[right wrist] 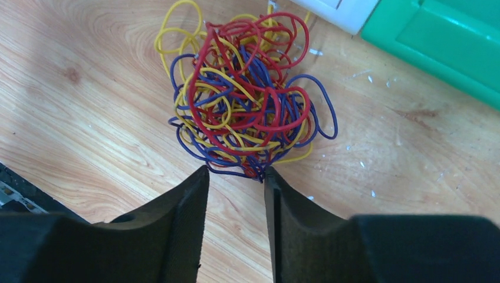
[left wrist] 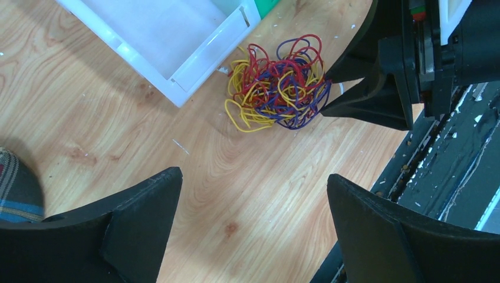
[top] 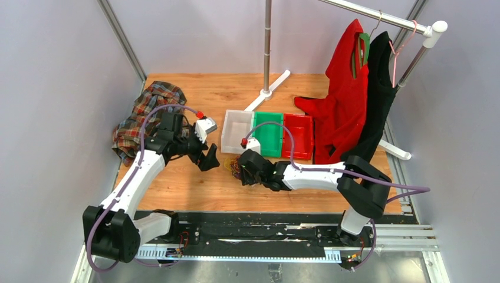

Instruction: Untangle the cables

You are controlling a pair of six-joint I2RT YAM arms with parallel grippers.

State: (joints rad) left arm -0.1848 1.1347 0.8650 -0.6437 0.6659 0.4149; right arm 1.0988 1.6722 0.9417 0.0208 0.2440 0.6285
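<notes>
Red, yellow, purple cables (right wrist: pixel 247 94) lying in one knotted bunch on wooden table (left wrist: pixel 106 118), just beside corner of white tray (left wrist: pixel 177 88), green bin (right wrist: pixel 442 47) near. Right gripper (right wrist: pixel 236 171) pointing into bunch's edge, jaws standing narrowly apart, fingertips touching outer strands; whether pinching any, cannot tell. Left gripper (left wrist: pixel 253 177) hovering above table on bunch's other side, jaws spread wide, holding nothing. Plaid cloth (top: pixel 159 91) lying at table's left edge.
</notes>
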